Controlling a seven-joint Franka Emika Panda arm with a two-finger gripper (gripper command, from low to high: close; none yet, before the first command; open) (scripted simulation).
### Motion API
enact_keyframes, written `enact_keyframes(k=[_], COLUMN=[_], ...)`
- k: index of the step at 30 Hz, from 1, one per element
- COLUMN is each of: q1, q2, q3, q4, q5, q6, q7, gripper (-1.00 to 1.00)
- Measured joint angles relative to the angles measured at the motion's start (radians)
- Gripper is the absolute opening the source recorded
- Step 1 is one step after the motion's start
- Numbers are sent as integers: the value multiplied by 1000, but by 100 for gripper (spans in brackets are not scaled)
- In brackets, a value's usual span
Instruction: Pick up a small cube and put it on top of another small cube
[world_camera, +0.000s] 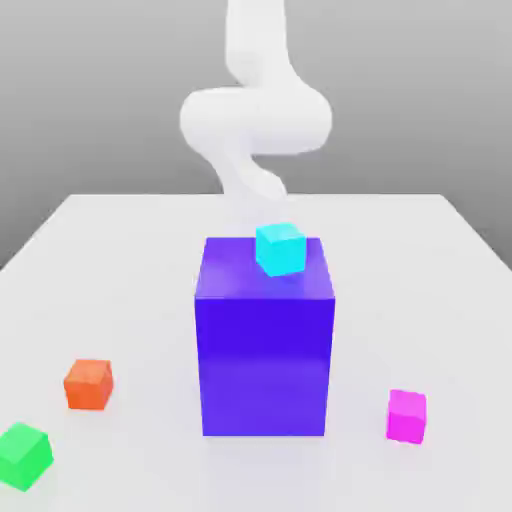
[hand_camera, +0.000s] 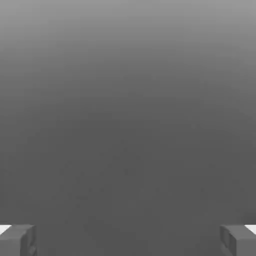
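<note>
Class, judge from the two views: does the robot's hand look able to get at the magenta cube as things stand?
Probably yes. The magenta cube sits alone on the table, apart from the big blue block, with nothing on top. The hand is open and holds nothing.

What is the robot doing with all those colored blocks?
Nothing is being held right now. The gripper is open with only gray between its fingers. The pink cube sits on the table beside the big blue block, which has a cyan cube on top. Orange and green cubes sit nearby.
</note>
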Motion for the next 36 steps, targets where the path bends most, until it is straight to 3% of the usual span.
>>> enact_keyframes(k=[12,20,26,31,32,36], q1=[0,34,109,226,250,250], q2=[424,718,898,1066,1094,1094], q3=[216,322,289,140,112,112], q4=[-160,-288,-373,-345,-339,-339], q5=[6,-56,-118,-241,-260,-261], q6=[229,387,491,621,643,644], q7=[318,638,891,1010,1025,1026], gripper=[0,0,0,0,-100,-100])
